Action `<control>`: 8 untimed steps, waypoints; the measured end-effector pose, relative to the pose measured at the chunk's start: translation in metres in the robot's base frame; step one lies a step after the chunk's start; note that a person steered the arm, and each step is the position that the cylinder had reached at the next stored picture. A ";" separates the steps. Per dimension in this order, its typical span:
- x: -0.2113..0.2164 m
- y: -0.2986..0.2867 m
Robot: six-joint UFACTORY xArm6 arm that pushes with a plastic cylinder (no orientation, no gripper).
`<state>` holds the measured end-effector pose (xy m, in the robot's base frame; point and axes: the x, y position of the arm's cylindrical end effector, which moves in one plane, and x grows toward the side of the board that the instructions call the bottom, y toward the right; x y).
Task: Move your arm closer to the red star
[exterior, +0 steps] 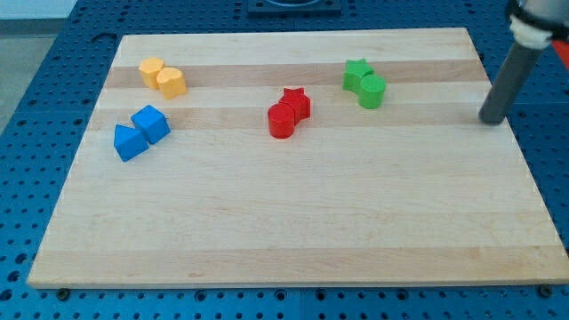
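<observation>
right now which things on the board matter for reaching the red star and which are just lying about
Job: red star block; my tip, far off at the view's right.

Lying about: red cylinder block touching the star, two green blocks, two yellow blocks, two blue blocks.

Wooden board [293, 240] — yellow pair [163, 76], blue pair [141, 131], red pair [289, 112], green pair [364, 84]

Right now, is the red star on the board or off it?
On it. The red star sits on the wooden board near its middle, touching the red cylinder. My tip is far toward the view's right.
</observation>
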<state>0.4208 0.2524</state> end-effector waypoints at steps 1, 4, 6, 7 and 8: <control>0.031 -0.086; 0.034 -0.197; 0.033 -0.199; 0.000 -0.198; -0.031 -0.196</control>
<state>0.3898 0.0564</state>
